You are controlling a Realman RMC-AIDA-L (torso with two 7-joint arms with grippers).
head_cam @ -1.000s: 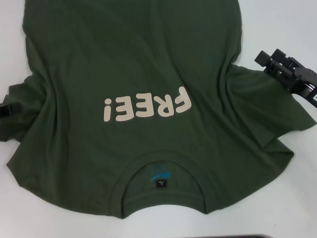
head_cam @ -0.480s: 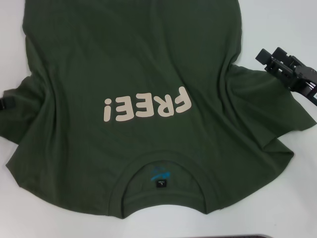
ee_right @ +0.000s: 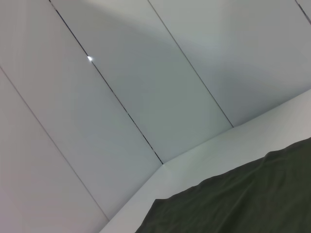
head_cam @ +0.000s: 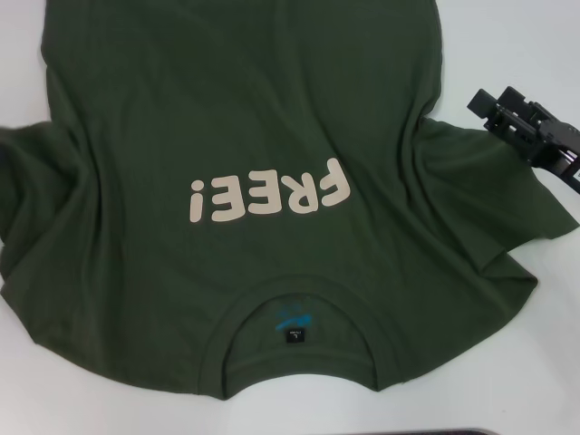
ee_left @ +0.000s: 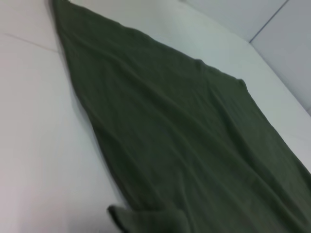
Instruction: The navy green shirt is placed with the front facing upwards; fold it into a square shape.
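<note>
Lying flat, navy green shirt [head_cam: 263,163], right gripper [head_cam: 507,113] beside sleeve edge

the navy green shirt [head_cam: 245,181] lies spread on the bench [head_cam: 507,45], collar nearest the robot; the right claw [head_cam: 507,109] sits beside its right sleeve.

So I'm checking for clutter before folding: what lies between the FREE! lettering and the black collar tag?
In the head view, only plain green cloth of the navy green shirt, the ribbed neckband and a small blue mark lie between the FREE! lettering and the black tag.
</note>
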